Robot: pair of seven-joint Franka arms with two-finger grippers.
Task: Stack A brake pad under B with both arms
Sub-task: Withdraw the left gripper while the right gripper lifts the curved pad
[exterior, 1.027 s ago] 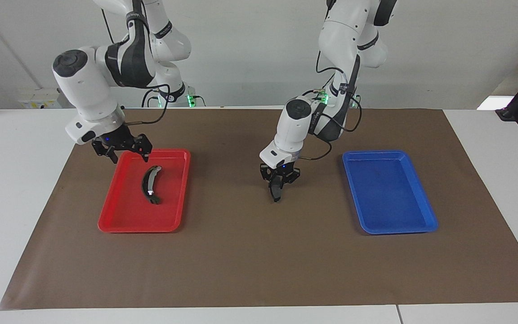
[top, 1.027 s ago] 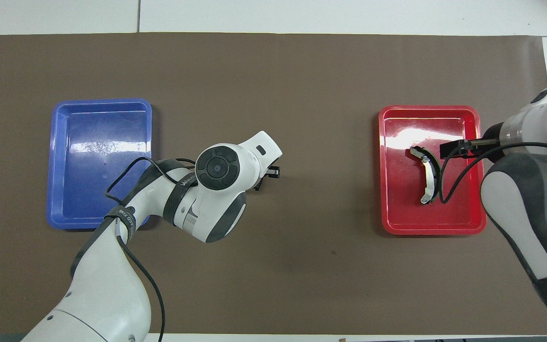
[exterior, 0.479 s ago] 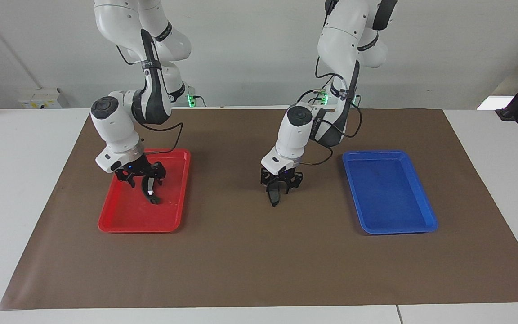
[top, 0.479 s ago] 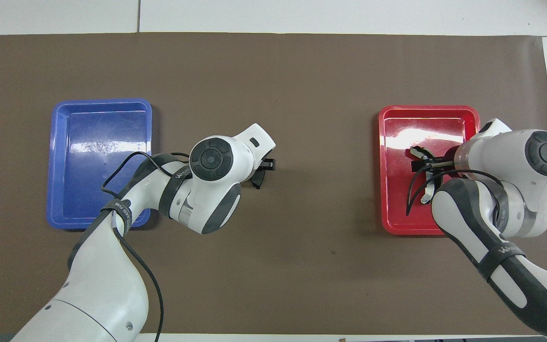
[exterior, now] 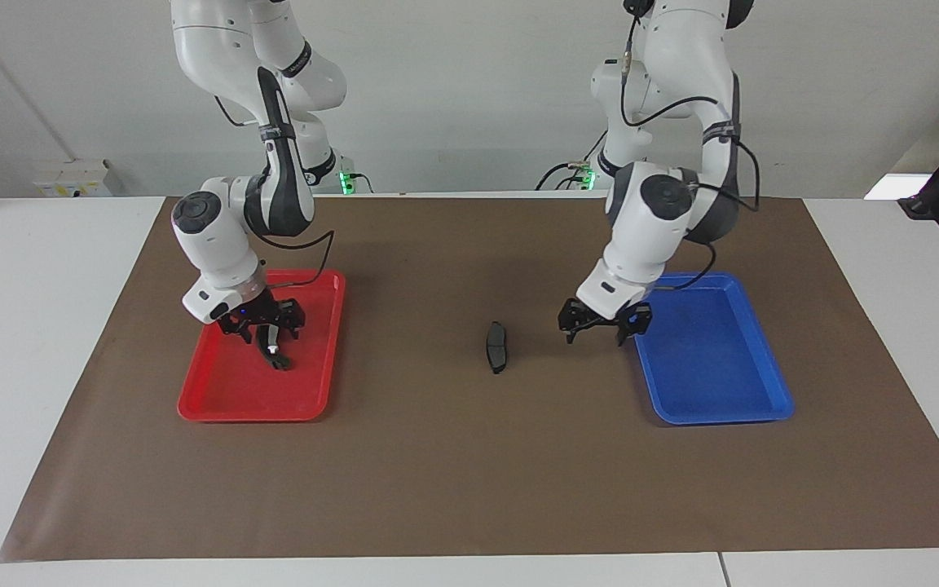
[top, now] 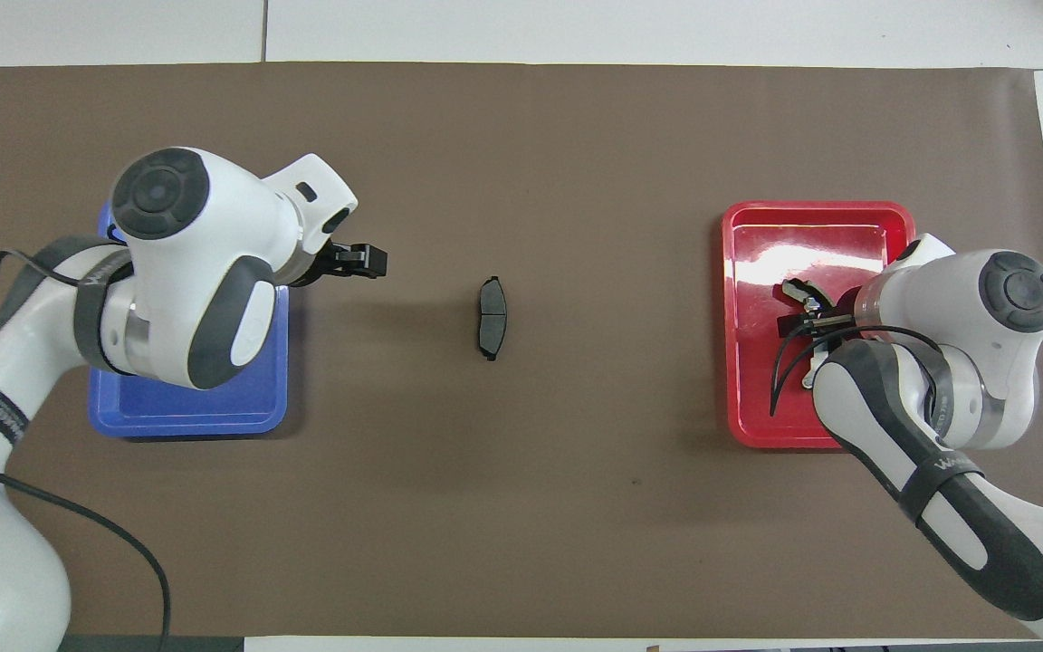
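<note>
Brake pad (exterior: 495, 346) flat, left hand (exterior: 602, 328) open

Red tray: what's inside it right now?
The red tray holds the curved brake shoe, with the right end effector down over it. The end effector covers the shoe's upper part.

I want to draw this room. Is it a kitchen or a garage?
Neither, probably a robot lab: two white robot arms work at a table with a brown mat, a red tray, a blue tray and a brake pad.
</note>
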